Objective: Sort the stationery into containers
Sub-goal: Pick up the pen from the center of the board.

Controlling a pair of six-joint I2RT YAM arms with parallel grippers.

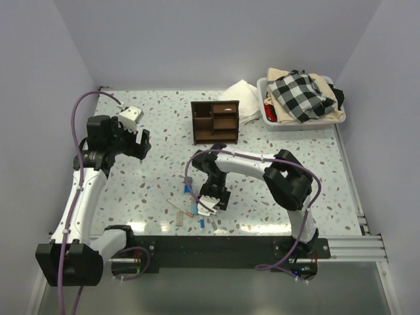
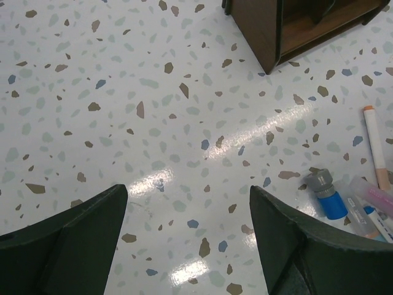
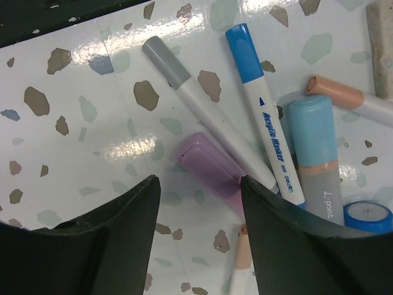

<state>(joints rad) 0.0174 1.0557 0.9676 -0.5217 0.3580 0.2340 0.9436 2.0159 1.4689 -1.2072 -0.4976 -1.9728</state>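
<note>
Terrazzo-speckled table (image 1: 289,164), pale walls on three sides.

Far right corner: white plastic bin (image 1: 302,126) heaped with fabric, a checkered cloth (image 1: 302,92) on top. A crumpled white cloth (image 1: 241,98) lies between the bin and the organizer.

Dark brown wooden desk organizer (image 1: 215,121) sits at the far middle of the table, its open compartments facing the overhead camera.

Left gripper (image 1: 141,141) hangs over bare table on the left, well apart from the pens. In the wrist view its fingers (image 2: 73,233) are spread wide, with nothing between them.

Right gripper (image 1: 209,203) is low over the stationery pile (image 1: 193,209), which lies loose on the table near the front middle. Jaws are parted and grip nothing. A purple-pink capped piece (image 3: 212,169) lies flat in the gap between them (contact with either finger: cannot tell).

Pile contents, from the right wrist view:
- grey-capped white marker (image 3: 196,104), lying diagonal and alongside the purple piece
- blue-capped acrylic marker (image 3: 264,117), just beside the grey-capped one, printed side up
- light-blue-capped grey marker (image 3: 313,153), lettered "L-point", touching the acrylic marker
- peach-capped pen (image 3: 344,95), to the right
- stubby beige piece (image 3: 384,49), at the frame's upper right edge, partly cut off
- round blue cap (image 3: 367,216), seen end-on at lower right
</note>
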